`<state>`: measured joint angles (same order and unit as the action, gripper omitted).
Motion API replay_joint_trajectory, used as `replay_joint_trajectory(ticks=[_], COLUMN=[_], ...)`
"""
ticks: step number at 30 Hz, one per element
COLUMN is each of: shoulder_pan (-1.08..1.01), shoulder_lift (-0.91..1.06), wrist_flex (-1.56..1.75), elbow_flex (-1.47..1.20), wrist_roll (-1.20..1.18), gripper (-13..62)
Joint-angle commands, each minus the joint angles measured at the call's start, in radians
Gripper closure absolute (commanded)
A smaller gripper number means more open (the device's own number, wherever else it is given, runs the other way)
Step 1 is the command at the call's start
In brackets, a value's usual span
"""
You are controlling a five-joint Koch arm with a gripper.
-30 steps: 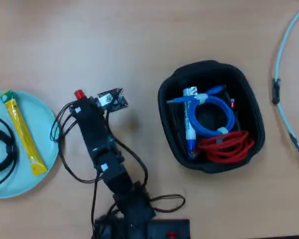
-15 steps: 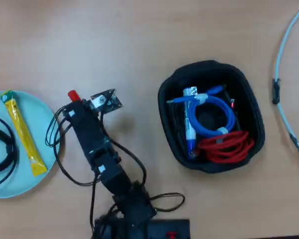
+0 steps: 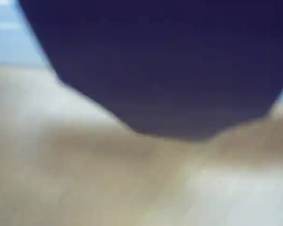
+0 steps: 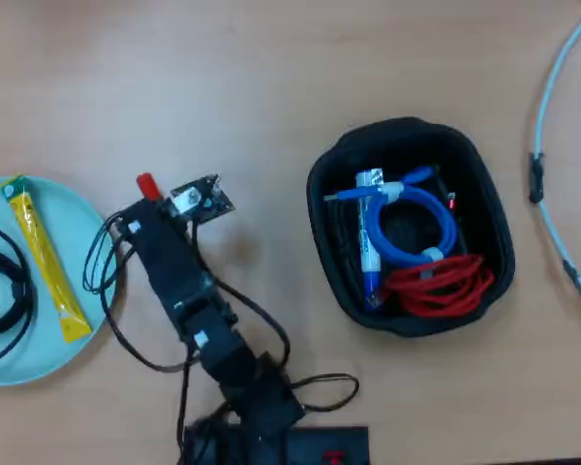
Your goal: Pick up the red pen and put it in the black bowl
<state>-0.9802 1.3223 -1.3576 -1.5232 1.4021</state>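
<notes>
The end effector (image 4: pixel 155 194) sits just right of the plate (image 4: pixel 87 242) in the overhead view, under the arm's own wrist, so how far it is open cannot be told. A red cap, the pen (image 4: pixel 148 184), pokes out at its tip; whether it is gripped is unclear. The bowl (image 4: pixel 494 213) lies well right of the plate, holding a blue cable (image 4: pixel 436 208), a red cable (image 4: pixel 441 286) and a blue-tipped pen (image 4: pixel 369 257). A yellow sachet (image 4: pixel 44 257) lies on the plate. The wrist view is only blur: dark shape over tan table (image 3: pixel 85 188).
</notes>
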Motion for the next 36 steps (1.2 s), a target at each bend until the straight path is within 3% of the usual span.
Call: replay_joint_trajectory(ticks=[1,7,18,30,36], shoulder_pan=[0.005,-0.006,-0.170,-0.453,-0.546], shoulder_lift=[0.156,0.270,0.282,0.279,0.278], wrist_flex=[-0.071,-0.224,-0.301,-0.291,-0.288], elbow_flex=[0.077,0.190,0.423,0.532,0.574], wrist_roll=[-0.083,-0.129,-0.267,-0.669,-0.744], gripper=[56.6,56.6,56.5,56.4,56.4])
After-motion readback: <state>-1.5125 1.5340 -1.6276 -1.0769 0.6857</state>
